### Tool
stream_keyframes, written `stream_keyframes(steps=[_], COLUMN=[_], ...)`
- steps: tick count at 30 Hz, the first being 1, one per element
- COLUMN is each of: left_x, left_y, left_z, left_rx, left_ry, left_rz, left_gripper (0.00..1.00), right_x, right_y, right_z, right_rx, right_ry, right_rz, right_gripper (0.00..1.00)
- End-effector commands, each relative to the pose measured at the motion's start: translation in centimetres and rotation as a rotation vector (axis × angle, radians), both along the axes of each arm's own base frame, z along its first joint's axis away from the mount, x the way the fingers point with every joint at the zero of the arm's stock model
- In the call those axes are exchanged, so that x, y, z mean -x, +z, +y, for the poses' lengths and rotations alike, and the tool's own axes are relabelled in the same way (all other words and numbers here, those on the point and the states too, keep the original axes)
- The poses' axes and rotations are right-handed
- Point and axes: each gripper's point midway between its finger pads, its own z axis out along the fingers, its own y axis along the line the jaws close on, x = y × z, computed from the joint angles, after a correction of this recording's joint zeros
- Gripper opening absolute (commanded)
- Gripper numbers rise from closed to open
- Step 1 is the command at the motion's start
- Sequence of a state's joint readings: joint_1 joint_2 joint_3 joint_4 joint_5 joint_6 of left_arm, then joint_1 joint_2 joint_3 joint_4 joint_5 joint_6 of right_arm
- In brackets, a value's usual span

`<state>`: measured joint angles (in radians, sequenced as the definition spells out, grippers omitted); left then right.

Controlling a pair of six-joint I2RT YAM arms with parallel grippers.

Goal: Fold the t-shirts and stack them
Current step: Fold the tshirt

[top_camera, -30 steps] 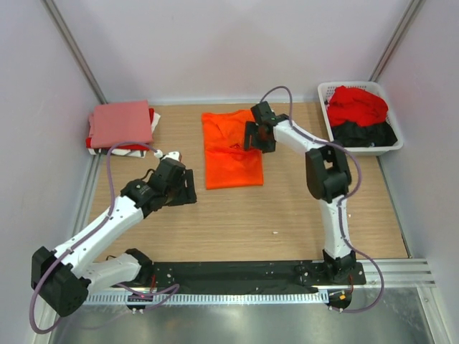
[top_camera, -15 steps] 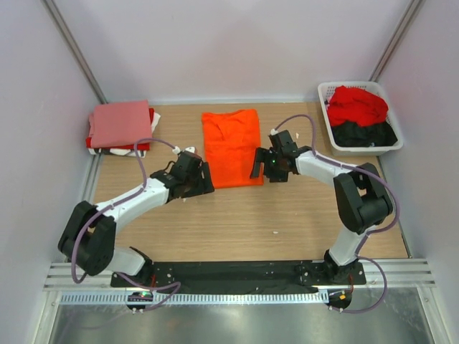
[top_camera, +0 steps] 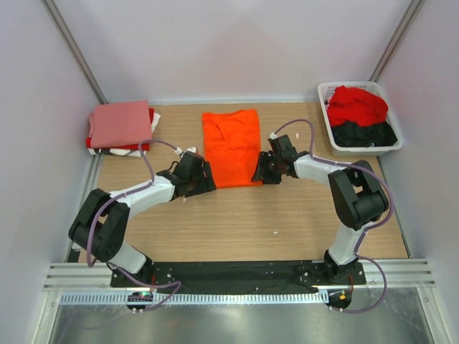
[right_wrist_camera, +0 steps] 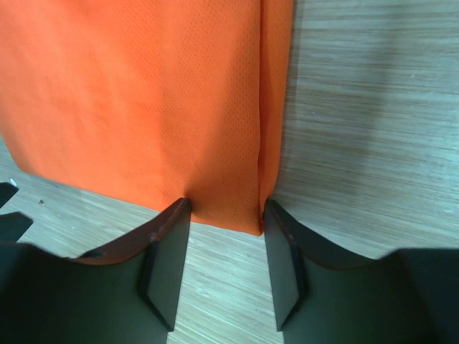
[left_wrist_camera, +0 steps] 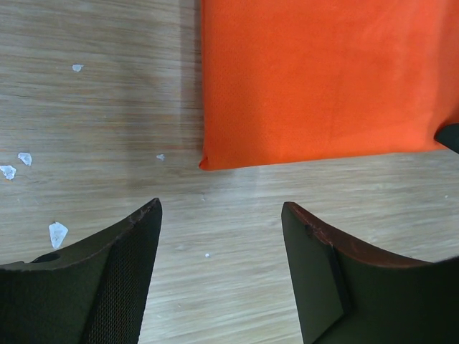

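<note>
Ok so the orange t-shirt is laid flat on the desk, folded into a long strip, and both hands are parked at its near end. The left hand is spread wide and nothing is held in it. The shirt's near left corner is seen just ahead of the fingertips, roughly centred on the gap and apart from both fingers, with bare wood in between. A few white flecks are scattered off to that hand's left. The right hand is set narrower, about half spread. Its two fingertips are placed on either side of the shirt's near right corner, right at the hem, so the doubled-over side edge is bracketed between them. The cloth there is lying flat, not bunched or lifted, so nothing is actually clamped. Well beyond the left hand and off to its left, a salmon-pink shirt is stacked on top of other folded ones. Far off to the right hand's right, a white basket is parked with a red shirt and a black shirt heaped inside.
</note>
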<state>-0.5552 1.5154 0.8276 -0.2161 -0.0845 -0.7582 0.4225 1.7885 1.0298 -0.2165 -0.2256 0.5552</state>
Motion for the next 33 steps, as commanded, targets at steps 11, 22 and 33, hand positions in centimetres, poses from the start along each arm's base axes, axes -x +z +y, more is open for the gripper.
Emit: stream_keyframes(steps=[11, 22, 33], left_x=[-2.0, -2.6, -2.1], left_y=[-2.2, -3.6, -3.9], left_z=[0.2, 1.0, -0.2], left_rx=[-0.003, -0.02, 0.044], left_ry=[0.058, 0.066, 0.02], left_rz=[-0.04, -0.036, -0.035], left_gripper=[0.51, 0.42, 0.0], right_x=[1.1, 1.3, 2.5], right_y=[-2.3, -3.3, -3.4], right_z=[0.2, 0.2, 0.0], right_rx=[-0.018, -0.004, -0.013], right_ry=[0.026, 0.031, 0.042], right_rz=[0.046, 0.068, 0.084], right_gripper=[0.38, 0.35, 0.05])
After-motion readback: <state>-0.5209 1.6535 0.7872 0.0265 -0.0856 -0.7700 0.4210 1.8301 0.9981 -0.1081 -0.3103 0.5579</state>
